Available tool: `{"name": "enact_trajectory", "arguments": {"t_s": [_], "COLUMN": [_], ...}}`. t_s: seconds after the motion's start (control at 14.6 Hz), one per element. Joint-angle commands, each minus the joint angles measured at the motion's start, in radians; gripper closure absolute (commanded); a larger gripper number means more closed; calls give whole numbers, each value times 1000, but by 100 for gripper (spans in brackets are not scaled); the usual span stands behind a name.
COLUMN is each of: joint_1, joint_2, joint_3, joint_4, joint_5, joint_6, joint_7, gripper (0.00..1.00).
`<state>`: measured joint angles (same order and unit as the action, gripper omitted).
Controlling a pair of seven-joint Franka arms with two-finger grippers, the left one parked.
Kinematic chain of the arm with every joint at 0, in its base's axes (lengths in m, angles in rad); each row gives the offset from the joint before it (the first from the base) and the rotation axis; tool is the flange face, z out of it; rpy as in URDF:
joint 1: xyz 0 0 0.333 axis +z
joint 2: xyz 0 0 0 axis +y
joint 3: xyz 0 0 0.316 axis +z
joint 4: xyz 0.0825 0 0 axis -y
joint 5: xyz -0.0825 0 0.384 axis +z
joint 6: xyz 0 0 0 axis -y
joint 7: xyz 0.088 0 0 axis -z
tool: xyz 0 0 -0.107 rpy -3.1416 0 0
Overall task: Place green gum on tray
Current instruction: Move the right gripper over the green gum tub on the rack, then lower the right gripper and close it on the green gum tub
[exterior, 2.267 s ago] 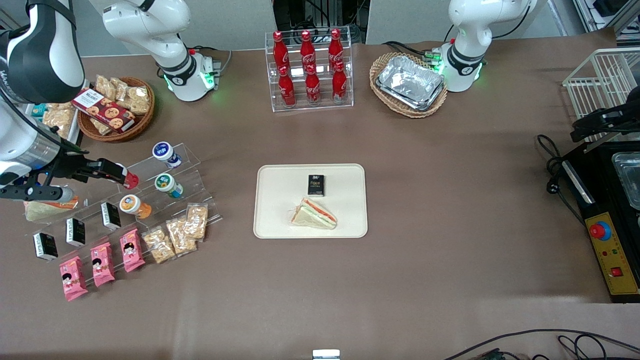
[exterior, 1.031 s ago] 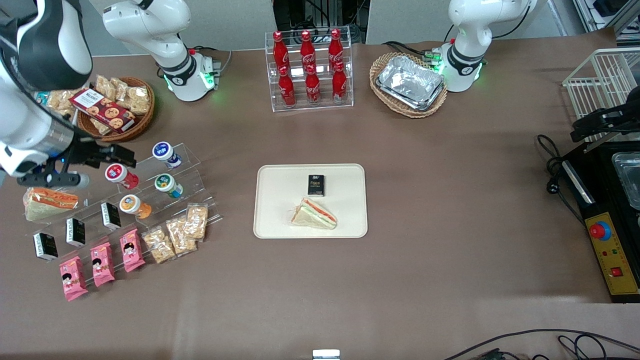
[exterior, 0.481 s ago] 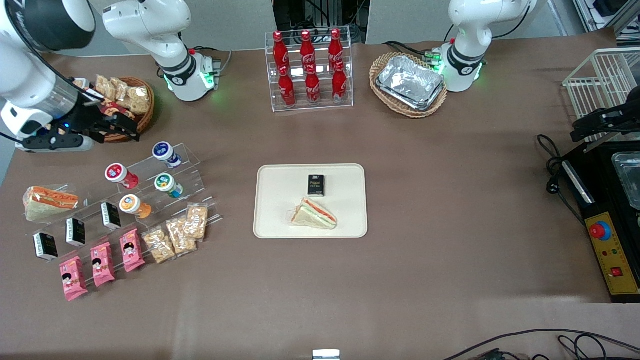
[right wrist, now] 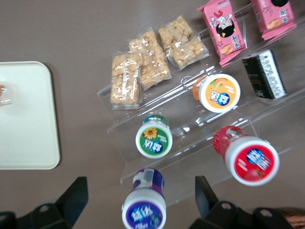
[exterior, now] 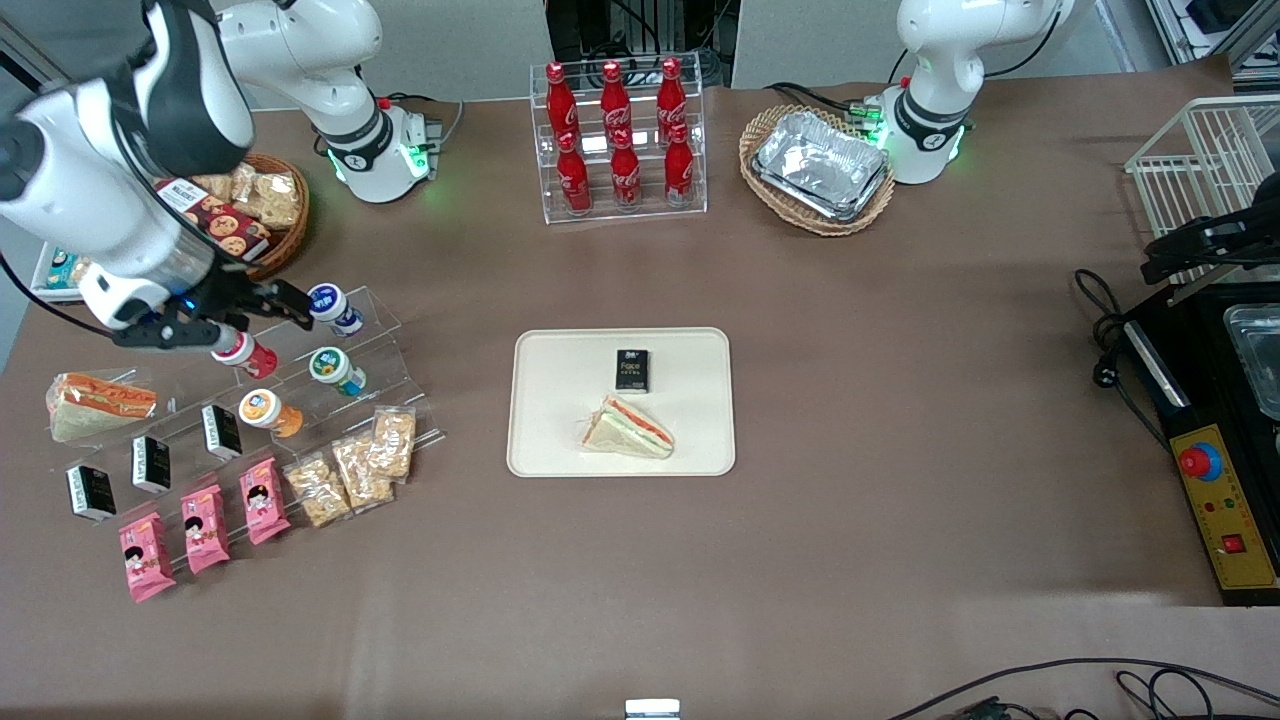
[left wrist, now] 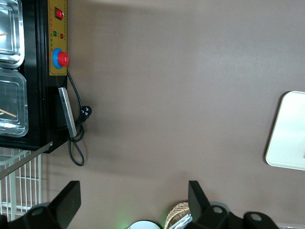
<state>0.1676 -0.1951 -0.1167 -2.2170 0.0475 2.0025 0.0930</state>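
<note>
The green gum (exterior: 335,368) lies on the clear stepped rack (exterior: 375,345) at the working arm's end of the desk (exterior: 900,400), its cap bearing a sunflower mark in the right wrist view (right wrist: 153,138). It is one of four small bottles there: a blue-capped one (exterior: 331,305), a red-capped one (exterior: 243,352) and an orange-capped one (exterior: 267,411). The gripper (exterior: 270,297) hovers above the rack between the red and blue bottles, jaws spread wide and holding nothing.

Nearer the front camera, the rack's lower steps carry three black cartons (exterior: 153,464), three pink snack packs (exterior: 205,527) and three clear bags of puffed snacks (exterior: 352,470). One wrapped sandwich (exterior: 96,403) sits on the rack.

The tray (exterior: 560,440) lies mid-desk, well apart from the gum, holding one black carton (exterior: 631,369) marked "Face" and one sandwich (exterior: 630,428).

Six red cola bottles (exterior: 615,130) stand in a clear rack. One wicker basket (exterior: 815,222) holds stacked foil trays (exterior: 822,163); another (exterior: 270,245) holds snack bags and a red cookie box (exterior: 212,220).
</note>
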Motion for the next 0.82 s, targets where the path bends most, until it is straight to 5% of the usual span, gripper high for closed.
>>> {"name": "enact_trajectory", "arguments": {"t_s": [0.0,0.76], "joint_1": [0,3], "joint_2": [49,127], "joint_3": [0,2], "joint_4": [-50,-130], "joint_5": [11,9], "joint_6": [108,254], "joint_7": [5,7], "gripper": [0,0]}}
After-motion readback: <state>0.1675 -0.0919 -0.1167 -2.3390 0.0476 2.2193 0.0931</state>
